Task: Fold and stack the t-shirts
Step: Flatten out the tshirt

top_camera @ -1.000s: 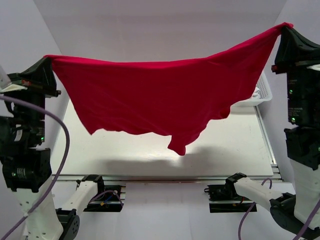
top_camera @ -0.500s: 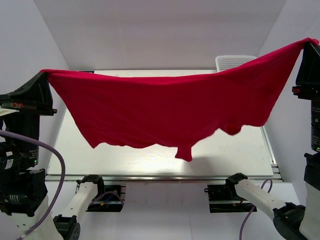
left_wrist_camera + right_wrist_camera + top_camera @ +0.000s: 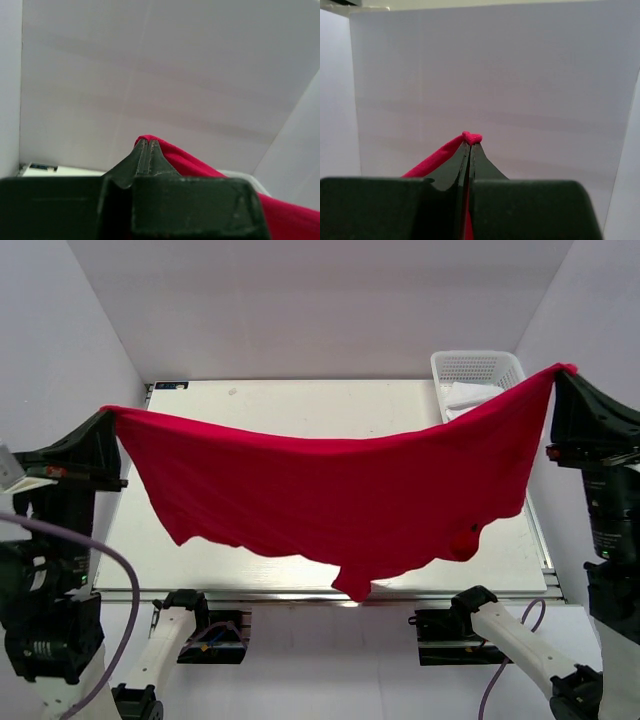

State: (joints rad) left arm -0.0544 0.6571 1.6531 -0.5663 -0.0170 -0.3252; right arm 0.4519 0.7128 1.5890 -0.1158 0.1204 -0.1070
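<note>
White surface (image 3: 300,405) below | red t-shirt (image 3: 340,495) hangs spread in the air above it | left hand (image 3: 108,415) and right hand (image 3: 562,371) each pinched onto a top corner | fabric likely soft, light, saggy; corners suit gripping

Plain bright red t-shirt (image 3: 340,495), white basket (image 3: 478,370)
</note>
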